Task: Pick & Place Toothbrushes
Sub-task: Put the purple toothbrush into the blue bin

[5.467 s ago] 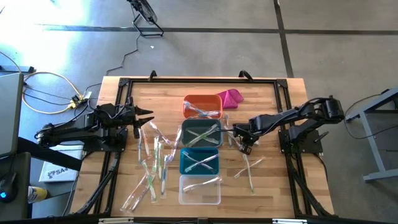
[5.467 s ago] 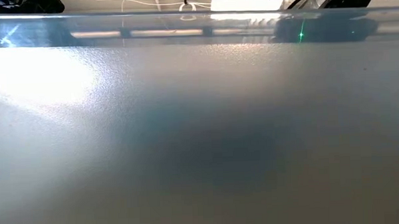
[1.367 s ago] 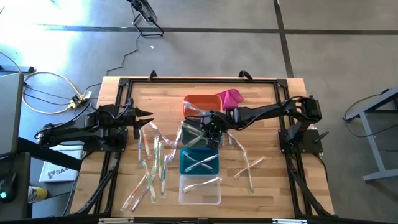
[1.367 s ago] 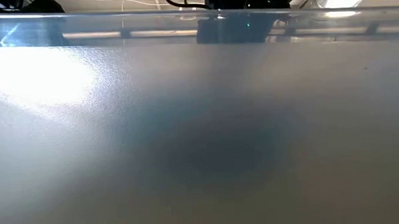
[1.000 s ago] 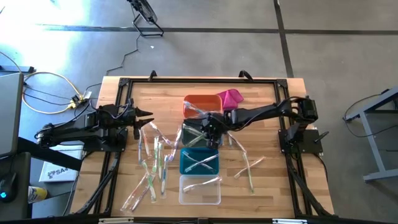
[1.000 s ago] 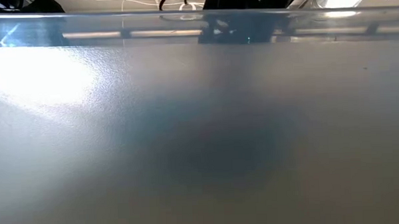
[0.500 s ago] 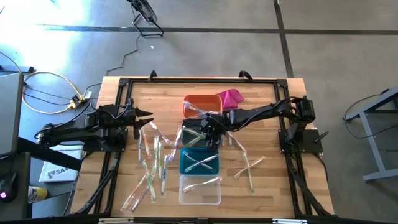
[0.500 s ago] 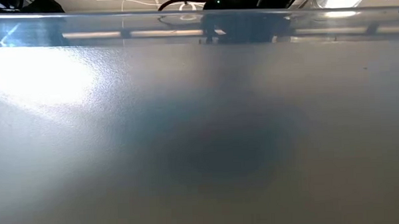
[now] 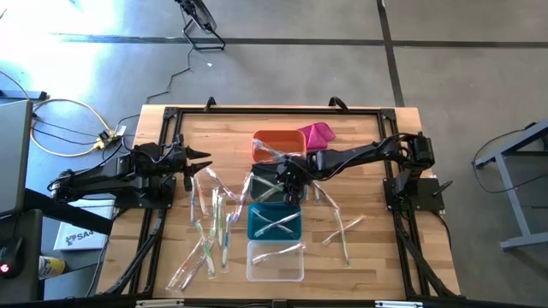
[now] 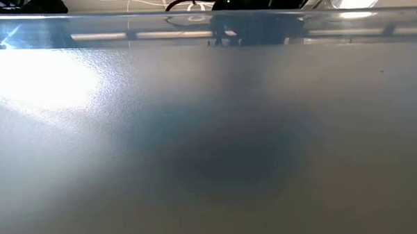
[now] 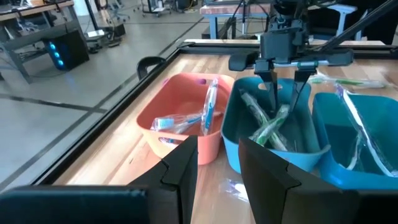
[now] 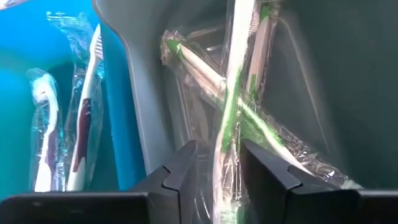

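Overhead, a wooden desk (image 9: 368, 257) carries a row of four small bins down its middle: orange bin (image 9: 278, 144) nearest the far edge, then grey bin (image 9: 276, 185), teal bin (image 9: 274, 222) and clear bin (image 9: 275, 261) nearest the near edge. Wrapped toothbrushes (image 9: 211, 227) lie scattered toward the left edge, a few more (image 9: 340, 231) lie right of the bins, and others lie inside each bin. A magenta cloth (image 9: 317, 133) sits beside the orange bin. The right gripper (image 9: 289, 181) hangs over the grey bin; the left gripper (image 9: 199, 161) waits near the left edge.

At desk height, the low view shows mostly a blurred grey surface.

From the left wrist, the left fingers (image 11: 186, 165) stand spread and empty, and the right gripper (image 11: 283, 84) dips into the grey bin (image 11: 239, 134), its fingers apart.

From the right wrist, the right fingers (image 12: 180, 168) are spread just above green toothbrushes (image 12: 233, 118) crossed in the grey bin, gripping none.
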Controlling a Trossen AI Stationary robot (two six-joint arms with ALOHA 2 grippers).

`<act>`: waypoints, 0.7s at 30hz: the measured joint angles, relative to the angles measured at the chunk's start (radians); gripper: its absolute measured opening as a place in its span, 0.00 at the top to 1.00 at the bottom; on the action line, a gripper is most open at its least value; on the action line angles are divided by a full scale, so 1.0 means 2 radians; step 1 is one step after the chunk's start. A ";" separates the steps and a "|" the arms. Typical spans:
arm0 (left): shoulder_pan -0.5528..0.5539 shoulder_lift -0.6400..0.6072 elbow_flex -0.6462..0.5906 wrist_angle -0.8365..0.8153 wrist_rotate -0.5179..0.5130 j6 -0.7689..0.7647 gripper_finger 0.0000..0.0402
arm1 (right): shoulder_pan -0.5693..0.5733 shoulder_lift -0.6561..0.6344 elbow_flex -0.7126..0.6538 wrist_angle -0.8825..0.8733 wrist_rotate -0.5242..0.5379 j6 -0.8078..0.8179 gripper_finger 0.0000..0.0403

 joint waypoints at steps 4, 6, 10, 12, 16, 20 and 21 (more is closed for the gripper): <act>0.000 0.000 0.000 0.000 0.000 0.000 0.72 | 0.000 -0.012 0.000 -0.007 -0.001 0.000 0.74; 0.000 0.000 0.000 0.000 0.000 0.000 0.72 | 0.000 -0.024 0.000 -0.014 -0.001 0.000 0.75; 0.000 0.000 0.000 0.000 0.000 0.000 0.72 | 0.000 -0.055 0.000 -0.032 0.002 -0.001 0.77; 0.000 0.000 0.000 0.000 0.000 0.000 0.72 | 0.000 -0.072 0.000 -0.043 0.003 -0.002 0.78; 0.000 0.000 0.000 0.000 0.000 0.000 0.72 | 0.000 -0.099 0.000 -0.054 0.003 -0.005 0.78; 0.000 0.000 0.000 0.000 0.000 0.000 0.72 | 0.000 -0.116 0.000 -0.056 0.003 -0.005 0.78; 0.000 0.000 0.000 0.000 0.000 0.000 0.72 | 0.000 -0.119 0.000 -0.056 0.003 -0.005 0.78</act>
